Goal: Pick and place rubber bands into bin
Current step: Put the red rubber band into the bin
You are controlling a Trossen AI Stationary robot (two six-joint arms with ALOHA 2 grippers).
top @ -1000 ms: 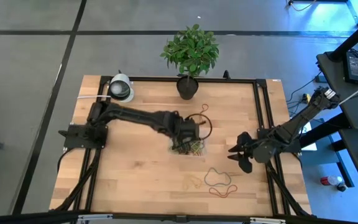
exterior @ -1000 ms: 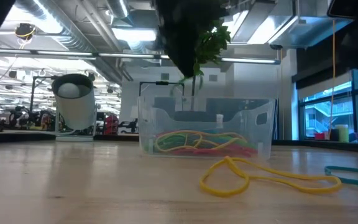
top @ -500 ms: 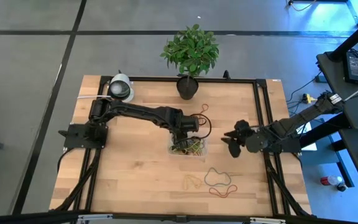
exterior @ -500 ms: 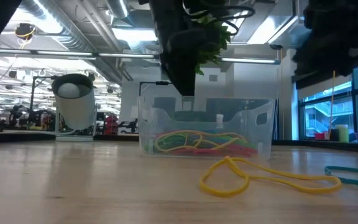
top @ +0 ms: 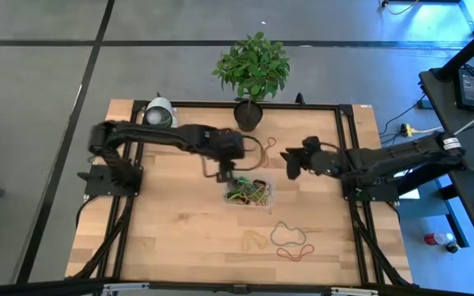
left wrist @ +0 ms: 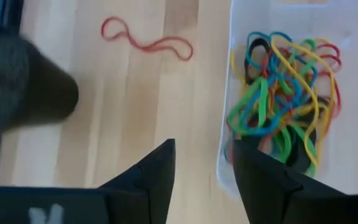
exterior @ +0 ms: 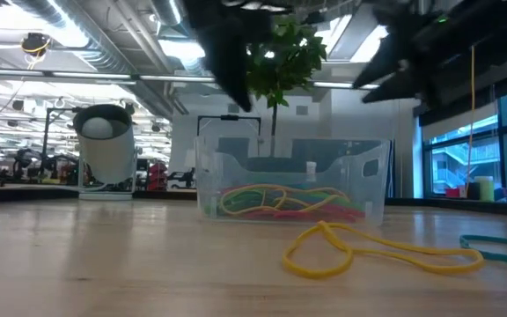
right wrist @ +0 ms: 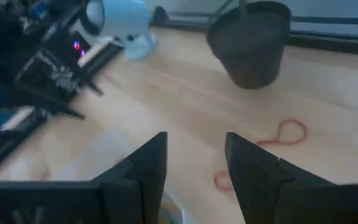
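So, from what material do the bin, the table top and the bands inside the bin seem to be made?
The bin: clear, glossy plastic, it seems; the room shows through its walls.
The table top: light wood with a smooth finish; plank seams and grain are visible.
The rubber bands: thin, floppy, coloured loops lying tangled, probably rubber.

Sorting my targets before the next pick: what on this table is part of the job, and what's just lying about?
Job:
- bin, bands piled inside
- loose rubber bands on the wood
- red band near the pot

Lying about:
- potted plant
- white lamp
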